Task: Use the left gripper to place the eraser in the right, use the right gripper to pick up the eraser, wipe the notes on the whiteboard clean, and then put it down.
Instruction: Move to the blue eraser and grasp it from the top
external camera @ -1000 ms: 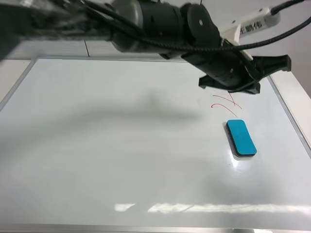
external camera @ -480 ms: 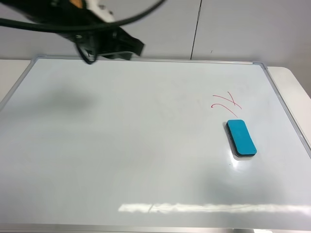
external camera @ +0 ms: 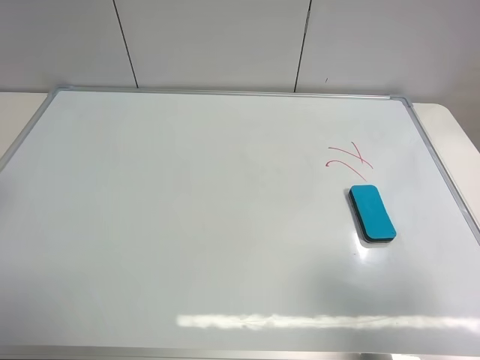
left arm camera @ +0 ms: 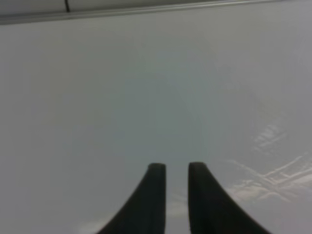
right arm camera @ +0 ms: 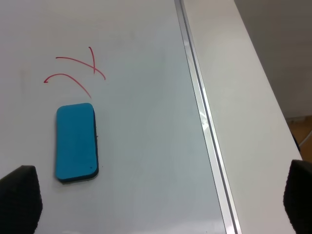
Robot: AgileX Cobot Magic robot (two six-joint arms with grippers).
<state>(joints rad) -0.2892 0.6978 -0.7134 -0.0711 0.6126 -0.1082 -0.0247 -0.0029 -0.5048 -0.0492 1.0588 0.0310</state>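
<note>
The teal-blue eraser [external camera: 373, 213] lies flat on the right part of the whiteboard [external camera: 187, 225], just below the red notes [external camera: 347, 161]. Neither gripper shows in the exterior view. In the right wrist view my right gripper [right arm camera: 158, 200] is open and empty. Its fingertips [right arm camera: 19, 197] sit wide apart, above the board. The eraser [right arm camera: 75, 143] lies ahead of the gripper toward one fingertip, with the notes [right arm camera: 78, 70] beyond it. In the left wrist view my left gripper [left arm camera: 177, 168] is empty. Its jaws stand nearly together over the bare whiteboard [left arm camera: 156, 87].
The board's silver frame [right arm camera: 202, 117] runs well to the right of the eraser, with the cream tabletop [right arm camera: 243, 97] beyond it and the table's edge further out. Grey wall panels [external camera: 217, 41] stand behind the board.
The left arm, stretched across the board above the notes a second ago, has pulled back to the left and out of the exterior view. The eraser has not moved.
</note>
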